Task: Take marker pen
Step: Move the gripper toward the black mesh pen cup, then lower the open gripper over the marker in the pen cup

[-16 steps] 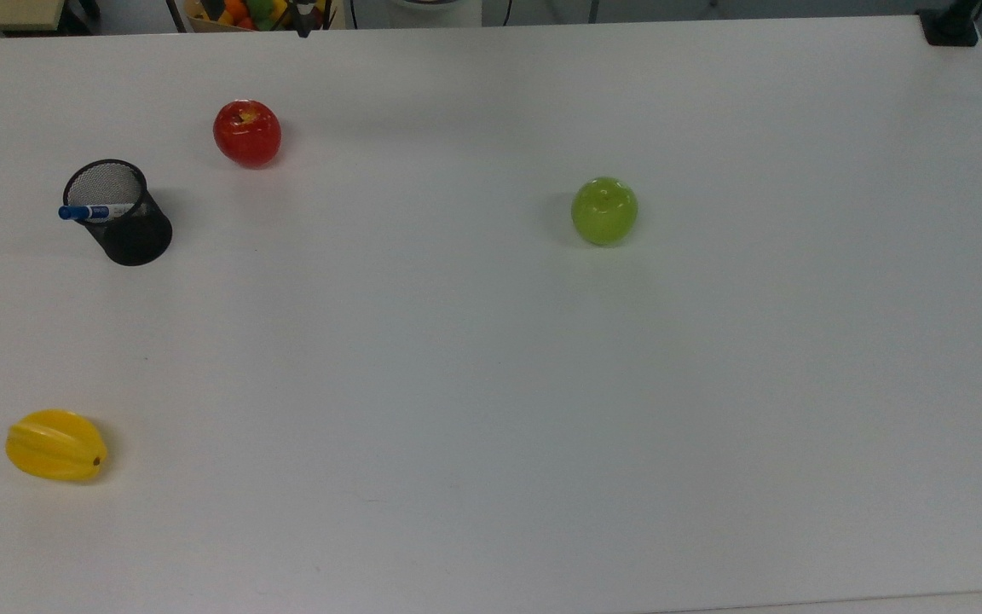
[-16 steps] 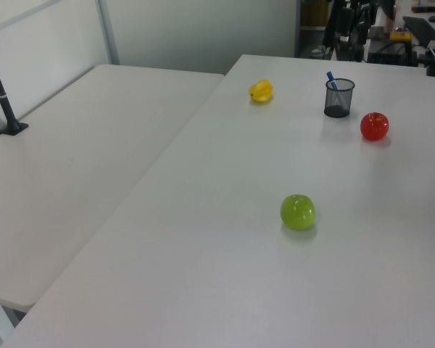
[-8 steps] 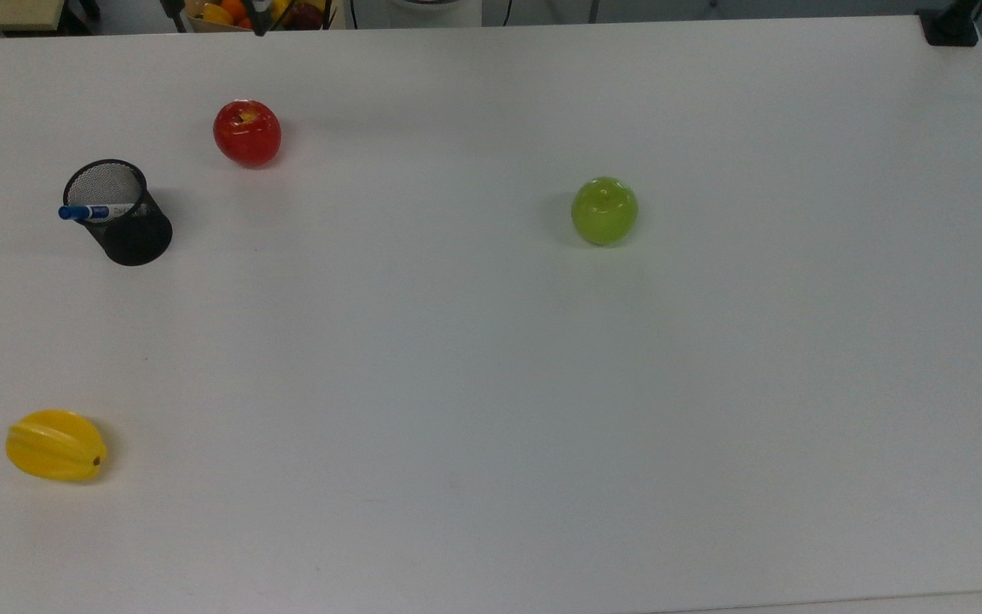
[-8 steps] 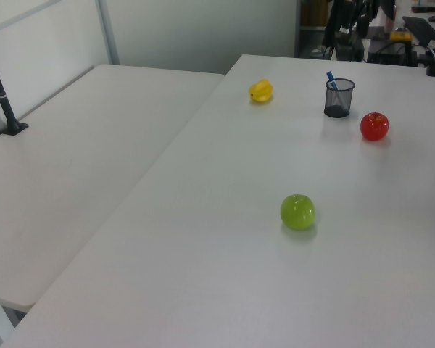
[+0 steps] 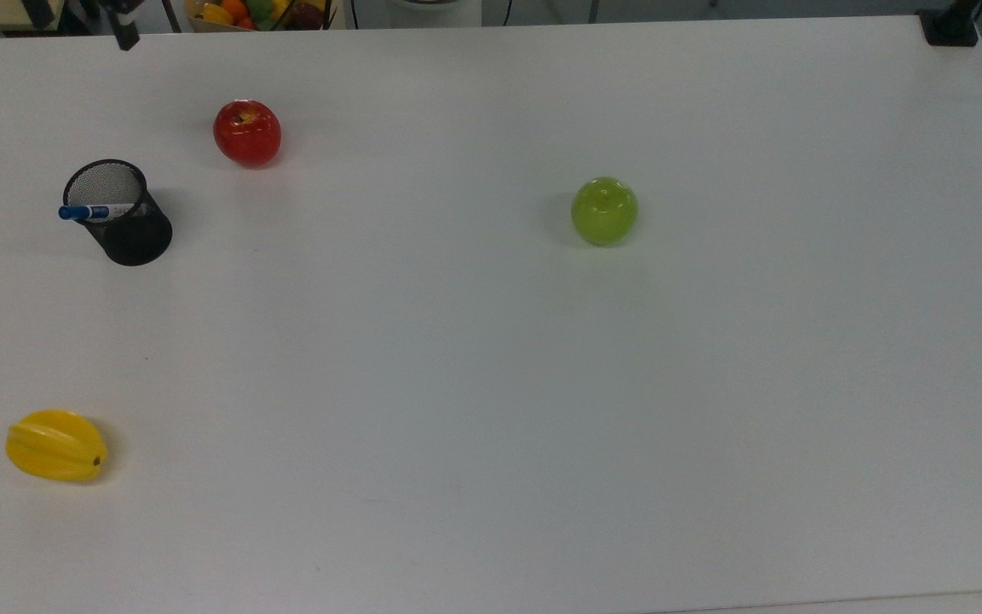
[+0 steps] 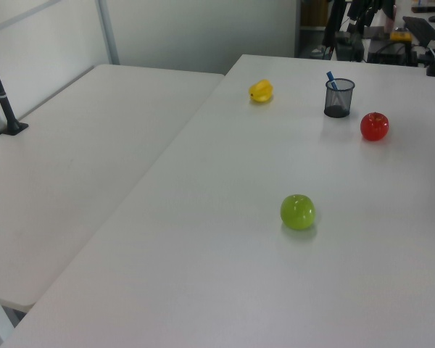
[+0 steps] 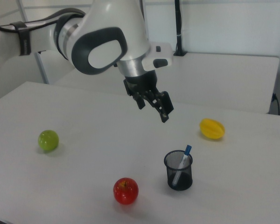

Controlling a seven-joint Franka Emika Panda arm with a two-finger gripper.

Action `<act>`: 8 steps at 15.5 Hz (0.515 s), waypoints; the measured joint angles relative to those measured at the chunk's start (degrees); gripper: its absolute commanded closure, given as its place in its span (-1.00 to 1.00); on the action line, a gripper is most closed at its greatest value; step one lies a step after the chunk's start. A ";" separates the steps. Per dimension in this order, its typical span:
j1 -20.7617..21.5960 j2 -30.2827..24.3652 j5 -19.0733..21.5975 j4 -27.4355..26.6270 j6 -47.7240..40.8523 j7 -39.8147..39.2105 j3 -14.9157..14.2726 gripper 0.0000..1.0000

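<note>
From the right view's left I'm seeing the green apple (image 7: pixel 48 140), then the red apple (image 7: pixel 126 190). My gripper (image 7: pixel 155 103) is hanging in the air, fingers apart and empty, above the table, to one side of the mesh cup (image 7: pixel 178 170) where the marker pen (image 7: pixel 182 163) is leaning, blue cap up.

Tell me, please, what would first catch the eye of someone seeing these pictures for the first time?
The white robot arm, its hand hanging in the air above the table in the right view. On the table a black mesh cup holds the marker pen, blue cap up, with a red apple, a green apple and a yellow fruit scattered around.
</note>
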 measured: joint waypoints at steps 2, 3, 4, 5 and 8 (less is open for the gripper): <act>-0.01 2.36 1.43 -0.03 3.80 -3.70 -2.00 -1.00; -0.01 3.54 2.31 -0.03 5.17 -5.55 -2.91 -1.00; -0.02 4.65 3.17 -0.01 6.25 -7.27 -3.78 -1.00; -0.01 5.41 3.83 -0.01 6.99 -8.73 -4.55 -1.00; -0.05 6.96 6.11 -0.08 8.91 -12.39 -6.74 -1.00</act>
